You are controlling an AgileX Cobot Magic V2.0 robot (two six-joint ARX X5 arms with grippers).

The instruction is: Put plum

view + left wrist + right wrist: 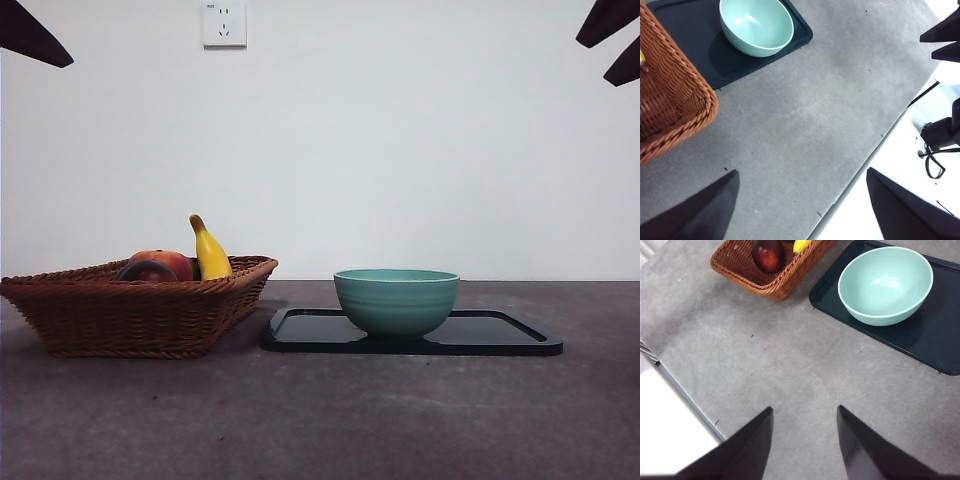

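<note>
Grey matte desk (330,420), white wall behind. Dark maroon round plum (768,255) sits in the brown woven wicker basket (120,315), beside a yellow banana (209,252). Left gripper (802,210) and right gripper (805,440) hang above the desk, jaws spread, holding nothing.

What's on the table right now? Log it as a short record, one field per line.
plum: dark fruit lying in the basket, untouched
basket: brown wicker, beside the tray
other fruit: banana and a red-orange fruit, also in the basket
bowl: teal, empty, standing on the tray
tray: black, flat
left gripper: open, raised over bare table, holding nothing
right gripper: open, raised over bare table, holding nothing
</note>
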